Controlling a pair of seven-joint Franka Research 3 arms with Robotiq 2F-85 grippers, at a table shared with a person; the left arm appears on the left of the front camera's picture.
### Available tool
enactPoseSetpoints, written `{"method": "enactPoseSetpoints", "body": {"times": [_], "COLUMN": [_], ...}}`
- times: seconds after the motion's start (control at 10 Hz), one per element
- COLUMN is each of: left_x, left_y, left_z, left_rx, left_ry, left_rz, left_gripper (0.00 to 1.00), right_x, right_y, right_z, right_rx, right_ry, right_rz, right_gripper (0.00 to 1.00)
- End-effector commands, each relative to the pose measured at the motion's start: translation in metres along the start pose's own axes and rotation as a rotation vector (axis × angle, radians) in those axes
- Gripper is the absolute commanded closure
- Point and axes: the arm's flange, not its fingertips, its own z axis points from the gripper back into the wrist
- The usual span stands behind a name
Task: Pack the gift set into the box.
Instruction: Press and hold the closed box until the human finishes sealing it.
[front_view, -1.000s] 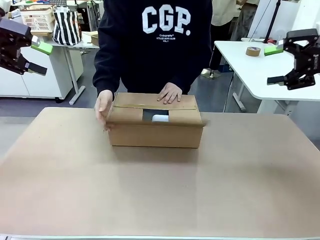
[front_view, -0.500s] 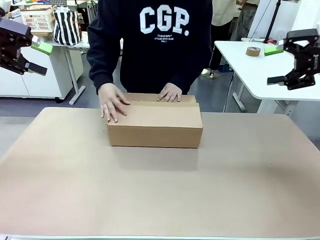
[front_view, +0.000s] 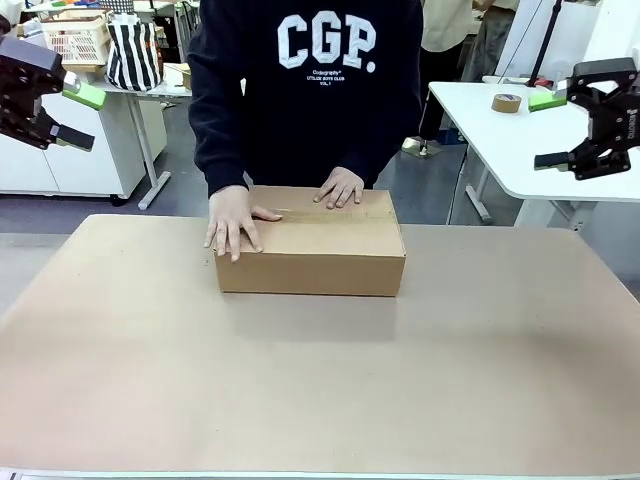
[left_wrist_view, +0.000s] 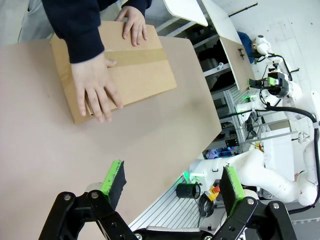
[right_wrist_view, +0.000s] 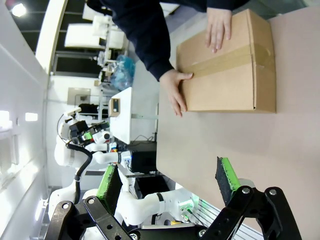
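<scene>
The box (front_view: 310, 250) stands at the far middle of the table with its top flaps folded flat, a strip of tape along the seam. A person's two hands (front_view: 233, 222) (front_view: 340, 187) press on its lid. The gift set is hidden. My left gripper (front_view: 82, 118) hangs open high at the left edge, well away from the box. My right gripper (front_view: 550, 130) hangs open high at the right. From the left wrist view the box (left_wrist_view: 130, 75) lies far beyond the open left gripper (left_wrist_view: 172, 177). From the right wrist view the box (right_wrist_view: 235, 70) lies far beyond the open right gripper (right_wrist_view: 169, 179).
The brown table top (front_view: 320, 390) stretches wide in front of the box. A white side table (front_view: 500, 140) at the right carries a tape roll (front_view: 506, 102). At the back left stand a striped bag (front_view: 133, 52) and a basket (front_view: 75, 38).
The person folded the box's last flaps down, covering the gap where a white item showed. The hand at picture left moved from the box's side onto its lid. Both arms stayed still.
</scene>
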Motion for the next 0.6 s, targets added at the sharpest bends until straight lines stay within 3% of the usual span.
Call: {"method": "enactPoseSetpoints", "body": {"times": [0.0, 0.5], "left_x": [0.0001, 0.0001], "left_y": [-0.0014, -0.0014], "left_z": [-0.0005, -0.0005], "left_rx": [-0.016, -0.016], "left_ry": [-0.012, -0.012], "left_rz": [0.008, 0.008], "left_gripper": [0.0, 0.0], "right_x": [0.0025, 0.0025], "right_y": [-0.0001, -0.0001], "right_z": [0.0003, 0.0003], "right_rx": [0.001, 0.001], "right_ry": [0.003, 0.003], "right_rz": [0.013, 0.013], "right_gripper": [0.0, 0.0]}}
